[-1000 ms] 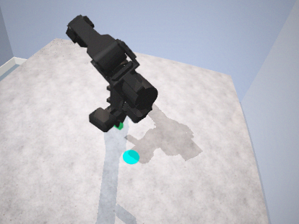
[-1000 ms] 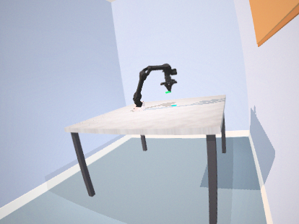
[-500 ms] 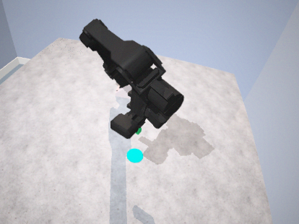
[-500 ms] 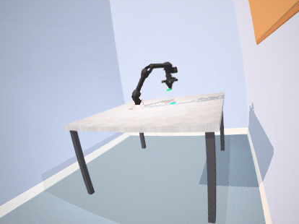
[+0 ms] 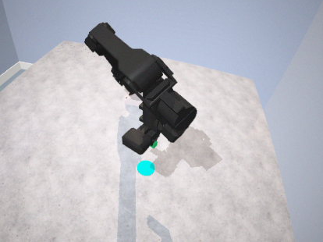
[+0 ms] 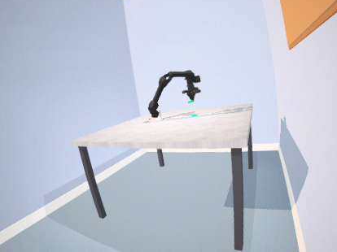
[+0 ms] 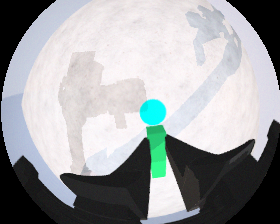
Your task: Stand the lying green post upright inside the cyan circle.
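Note:
The green post is held between the fingertips of my gripper, which is shut on it. The post hangs in the air above the table, lying nearly level and slightly tilted in the exterior view. In the top view the arm hides most of it and the fingertips. The cyan circle is flat on the table below. In the wrist view it shows just beyond the post's far end.
The pale table bears the arm's base. Shadows of the arm fall on the table around the cyan circle. An orange panel is high at the right in the exterior view.

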